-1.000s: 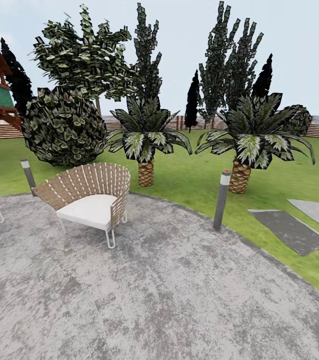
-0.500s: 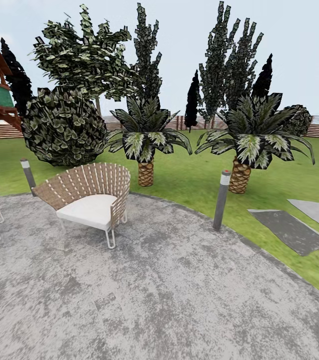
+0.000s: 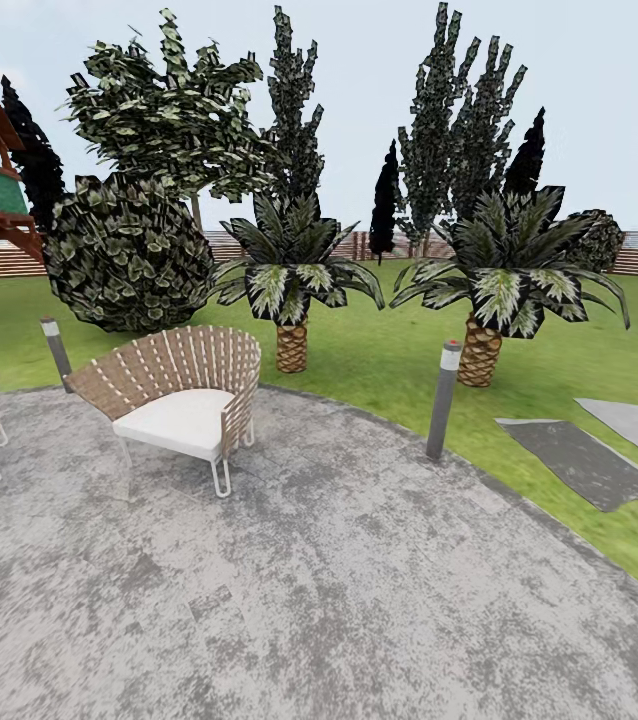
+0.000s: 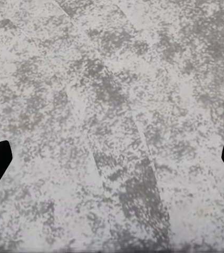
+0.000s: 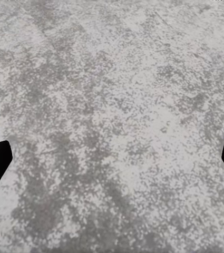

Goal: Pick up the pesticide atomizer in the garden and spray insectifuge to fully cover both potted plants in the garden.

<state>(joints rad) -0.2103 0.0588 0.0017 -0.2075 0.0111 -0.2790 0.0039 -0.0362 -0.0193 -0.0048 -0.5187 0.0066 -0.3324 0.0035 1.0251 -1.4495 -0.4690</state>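
Nothing differs from the earlier head pictures: the view holds the same. The garden's round speckled patio (image 3: 339, 590) fills the foreground, a woven chair (image 3: 184, 395) near its far left edge and a grey bollard light (image 3: 444, 400) at its far rim. Beyond on the lawn (image 3: 379, 355) stand two palms (image 3: 294, 280), a dark bush (image 3: 129, 255) and grey slabs (image 3: 584, 460). The left gripper (image 4: 112, 158) and right gripper (image 5: 112, 158) hang over bare patio with fingertips wide apart, holding nothing. Atomizer and potted plants lie outside these views.
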